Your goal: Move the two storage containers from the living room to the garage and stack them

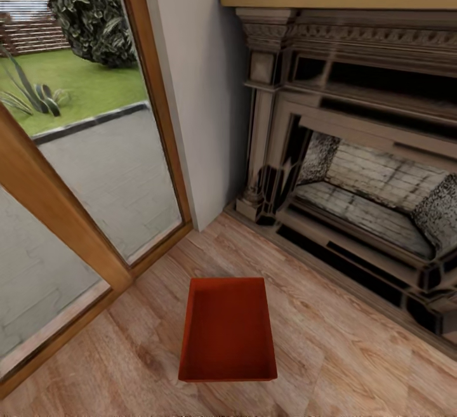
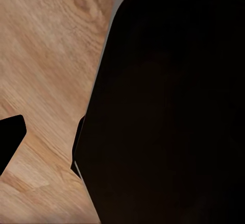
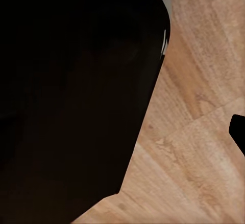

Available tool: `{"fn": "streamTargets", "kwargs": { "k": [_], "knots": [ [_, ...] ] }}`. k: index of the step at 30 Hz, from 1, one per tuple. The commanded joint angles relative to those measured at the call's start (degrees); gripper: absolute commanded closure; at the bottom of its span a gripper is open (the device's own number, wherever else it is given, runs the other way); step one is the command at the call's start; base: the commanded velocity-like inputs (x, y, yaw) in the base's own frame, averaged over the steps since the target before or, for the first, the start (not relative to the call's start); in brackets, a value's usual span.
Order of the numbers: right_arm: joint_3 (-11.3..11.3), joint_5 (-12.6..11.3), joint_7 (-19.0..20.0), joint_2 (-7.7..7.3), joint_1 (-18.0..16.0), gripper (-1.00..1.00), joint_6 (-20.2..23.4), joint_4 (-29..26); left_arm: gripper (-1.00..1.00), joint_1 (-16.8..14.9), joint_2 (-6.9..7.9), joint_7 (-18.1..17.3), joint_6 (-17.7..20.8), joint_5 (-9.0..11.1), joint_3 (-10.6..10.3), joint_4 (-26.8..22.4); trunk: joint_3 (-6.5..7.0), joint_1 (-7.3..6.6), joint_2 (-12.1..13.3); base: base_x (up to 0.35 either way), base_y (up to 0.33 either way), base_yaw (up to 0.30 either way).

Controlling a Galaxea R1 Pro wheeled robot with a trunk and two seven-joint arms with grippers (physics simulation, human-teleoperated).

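Sitting on wood-plank floor (image 1: 355, 353): smooth red-orange rectangular container (image 1: 228, 331); gripper state unclear.

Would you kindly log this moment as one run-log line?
room: living room | storage container: upright, empty, on wood-plank floor before fireplace | second container: unseen | grasp: none visible | grippers: state unclear

In the head view the fireplace (image 1: 355, 169) runs off the right edge, its brick top cut by the upper edge. The glass door (image 1: 76, 169) is cropped at the left. In each wrist view a large black shape (image 2: 168, 111) (image 3: 71, 96) blocks much of the wood-plank floor (image 2: 46, 55); what it is cannot be told. A small dark piece (image 2: 9, 139) is cut by the picture edge.
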Motion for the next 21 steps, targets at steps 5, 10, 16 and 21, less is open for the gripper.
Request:
{"fn": "streamTargets", "kwargs": {
  "k": [5, 10, 16, 21],
  "knots": [
    [0.3, 0.0, -0.2, 0.01, -0.1, -1.0, -0.3, 0.2, -1.0, 0.0, -0.02, 0.2, -0.2, 0.4, -0.3, 0.0, -0.47, 0.0, 0.0, 0.0, 0.0, 0.0],
    [0.3, 0.0, 0.0, 0.01, -0.1, -1.0, -0.2, 0.2, -1.0, 0.0, -0.02, 0.2, -0.2, 0.4, -0.3, 0.0, -0.62, 0.0, 0.0, 0.0, 0.0, 0.0],
    [0.3, 0.0, -0.1, -0.04, -0.1, -1.0, -0.2, 0.2, -1.0, 0.0, -0.02, 0.2, -0.2, 0.4, -0.3, 0.0, -0.65, 0.0, 0.0, 0.0, 0.0, 0.0],
    [0.3, 0.0, 0.0, -0.07, -0.1, -1.0, -0.2, 0.2, -1.0, 0.0, -0.02, 0.2, -0.2, 0.4, -0.3, 0.0, -0.66, 0.0, 0.0, 0.0, 0.0, 0.0]
  ]
}}
